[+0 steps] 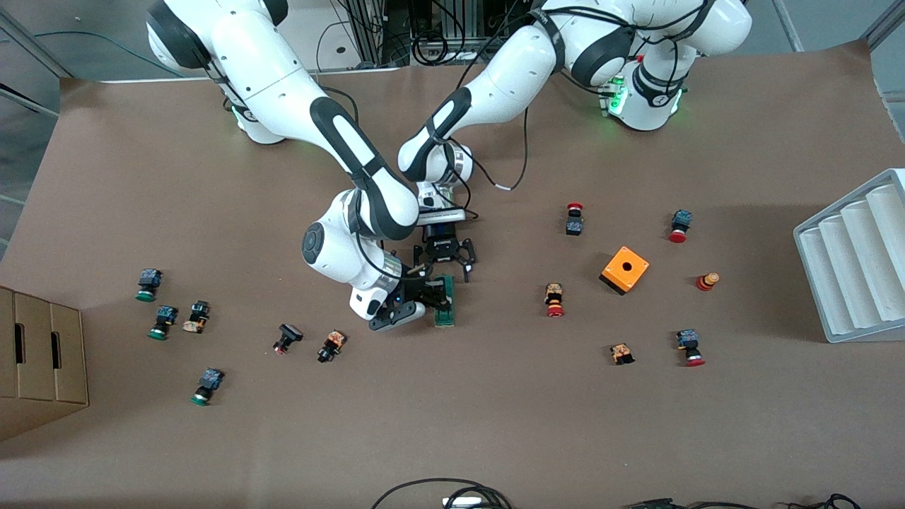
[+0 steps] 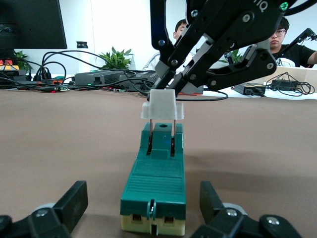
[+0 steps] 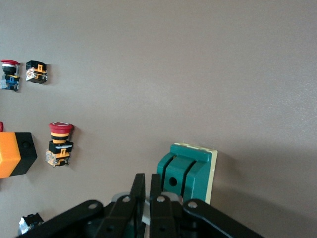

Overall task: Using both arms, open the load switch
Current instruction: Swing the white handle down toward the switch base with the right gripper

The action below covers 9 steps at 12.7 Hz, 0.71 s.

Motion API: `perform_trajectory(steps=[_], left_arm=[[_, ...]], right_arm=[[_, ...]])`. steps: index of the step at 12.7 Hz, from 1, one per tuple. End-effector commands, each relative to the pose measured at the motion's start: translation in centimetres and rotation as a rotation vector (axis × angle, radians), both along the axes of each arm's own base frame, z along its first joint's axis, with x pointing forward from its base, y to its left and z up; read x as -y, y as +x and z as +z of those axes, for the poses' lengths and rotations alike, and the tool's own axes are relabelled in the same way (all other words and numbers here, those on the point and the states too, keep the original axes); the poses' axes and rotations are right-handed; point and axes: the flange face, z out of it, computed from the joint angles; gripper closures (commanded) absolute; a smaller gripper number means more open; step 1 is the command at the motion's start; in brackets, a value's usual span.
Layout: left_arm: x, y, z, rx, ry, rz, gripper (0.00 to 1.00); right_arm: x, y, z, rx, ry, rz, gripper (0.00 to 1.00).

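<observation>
Two hands worked mid-counter: our right hand (image 2: pixel 171 82) pinched the white lever (image 2: pixel 162 105), already raised off the load switch (image 1: pixel 445 300), while our left hand (image 1: pixel 448 256) stood open astride it, unclamped.

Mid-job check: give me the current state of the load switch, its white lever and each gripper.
load switch: lying flat on the table, between the left gripper's fingers, not clamped.
white lever: raised above the switch body, pinched by the right gripper.
left gripper: open, straddling the switch.
right gripper: shut on the lever.
</observation>
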Motion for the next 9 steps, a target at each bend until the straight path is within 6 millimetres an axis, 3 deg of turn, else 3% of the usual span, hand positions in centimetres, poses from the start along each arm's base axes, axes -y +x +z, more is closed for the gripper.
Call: perform_trajectory(steps=[1,9], left_arm=[[-0.05,-1.43,-3.15,-0.009,-0.002,-0.023,0.00],[-0.05,-1.43,-3.15,-0.009,-0.002,-0.023,0.00]], right_arm=[[0.15,-1.65,0.76,-0.001,0.008,0.004,0.90],[0.34,-2.01,0.64,-0.002,0.002,0.011,0.90]])
